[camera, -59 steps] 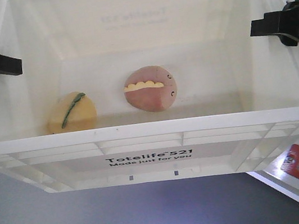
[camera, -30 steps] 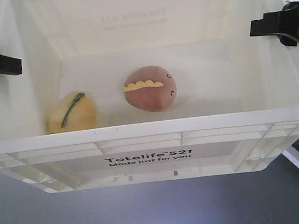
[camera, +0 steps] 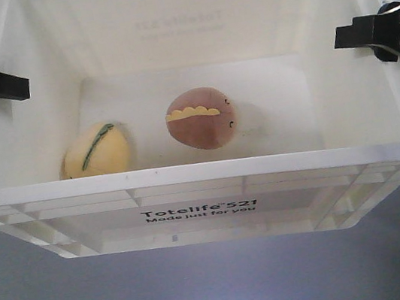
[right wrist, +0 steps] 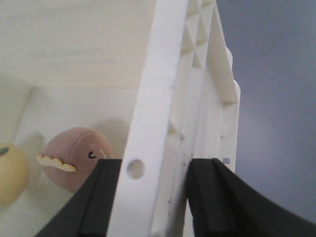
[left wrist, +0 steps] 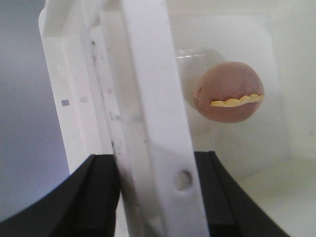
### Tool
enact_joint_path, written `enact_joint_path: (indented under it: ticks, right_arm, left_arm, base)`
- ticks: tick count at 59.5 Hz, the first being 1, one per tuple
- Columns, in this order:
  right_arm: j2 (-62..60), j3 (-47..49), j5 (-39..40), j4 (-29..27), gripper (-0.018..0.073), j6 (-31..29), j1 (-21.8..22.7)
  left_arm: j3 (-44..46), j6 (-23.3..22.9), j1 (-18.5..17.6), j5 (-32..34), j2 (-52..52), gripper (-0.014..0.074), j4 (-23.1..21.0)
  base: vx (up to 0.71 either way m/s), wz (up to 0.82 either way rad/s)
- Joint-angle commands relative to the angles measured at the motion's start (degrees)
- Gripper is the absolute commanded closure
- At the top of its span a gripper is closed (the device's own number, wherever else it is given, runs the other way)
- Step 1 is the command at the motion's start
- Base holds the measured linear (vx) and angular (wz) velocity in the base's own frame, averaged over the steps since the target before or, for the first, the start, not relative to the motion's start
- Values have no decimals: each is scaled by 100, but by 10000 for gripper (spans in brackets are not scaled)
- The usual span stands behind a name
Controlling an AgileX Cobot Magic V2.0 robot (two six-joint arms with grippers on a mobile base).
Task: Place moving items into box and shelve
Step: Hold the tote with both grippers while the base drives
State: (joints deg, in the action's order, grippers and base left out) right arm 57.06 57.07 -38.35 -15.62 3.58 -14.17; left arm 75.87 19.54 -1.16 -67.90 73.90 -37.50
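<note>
left hand (left wrist: 155,193) and right hand (right wrist: 154,193) clamp opposite walls of the box (camera: 189,176); yellow toy (camera: 97,151) and reddish-brown toy (camera: 201,118) lie between.

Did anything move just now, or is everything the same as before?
The box is being carried along: the white ledge and orange thing once below its right corner have slipped out of view, leaving only grey surface. The yellow toy and brown toy kept their spots inside. The left claw and right claw stay clamped on the box's walls.
</note>
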Motion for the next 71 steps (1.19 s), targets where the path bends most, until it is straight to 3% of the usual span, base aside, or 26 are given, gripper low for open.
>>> enact_joint_path:
  ticks: [1, 38, 71]
  right_arm:
    - [-148, 254, 888, -450, 565, -120, -52]
    - [-148, 254, 888, -450, 565, -120, -52]
    - [-148, 254, 888, -450, 565, -120, -52]
  left_arm:
    - [251, 65, -59, 236, -232, 600, -1077]
    - [251, 65, -59, 230, -232, 600, -1077]
    - [251, 65, -59, 230, -232, 600, -1077]
  base:
    - [-13, 87]
    - [-11, 80]
    - [-5, 37]
